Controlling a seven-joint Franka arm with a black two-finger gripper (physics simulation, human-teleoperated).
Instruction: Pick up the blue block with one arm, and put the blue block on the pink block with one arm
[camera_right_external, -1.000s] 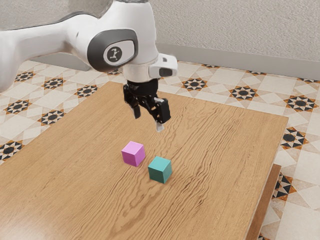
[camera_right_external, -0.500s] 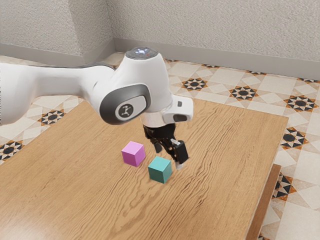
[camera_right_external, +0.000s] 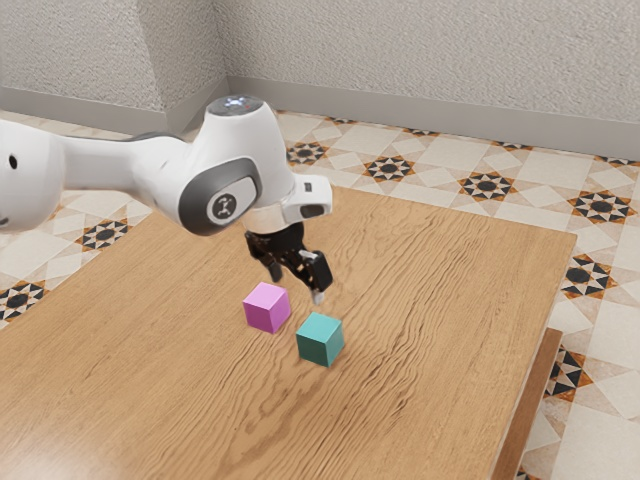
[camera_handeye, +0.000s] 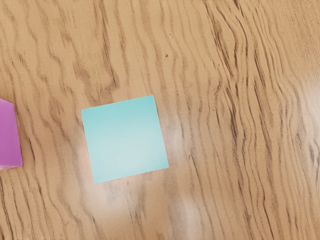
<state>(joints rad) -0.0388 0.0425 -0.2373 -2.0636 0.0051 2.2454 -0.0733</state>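
The blue block (camera_right_external: 320, 338), a teal cube, rests on the wooden table (camera_right_external: 430, 300). The pink block (camera_right_external: 267, 306) sits just beside it, toward the exterior view's left, with a small gap between them. My gripper (camera_right_external: 297, 284) hovers a little above the table, just behind both blocks, open and holding nothing. In the wrist view the blue block (camera_handeye: 125, 138) lies flat on the wood, almost under my hand, and an edge of the pink block (camera_handeye: 9, 135) shows beside it.
The table's front right edge (camera_right_external: 525, 400) drops to a tiled floor (camera_right_external: 600, 210). A wall (camera_right_external: 430, 50) runs behind. Bare wood surrounds the two blocks on all sides.
My hand came down toward the table, then shifted from beside the blue block back toward the exterior view's left and slightly up. Neither block moved.
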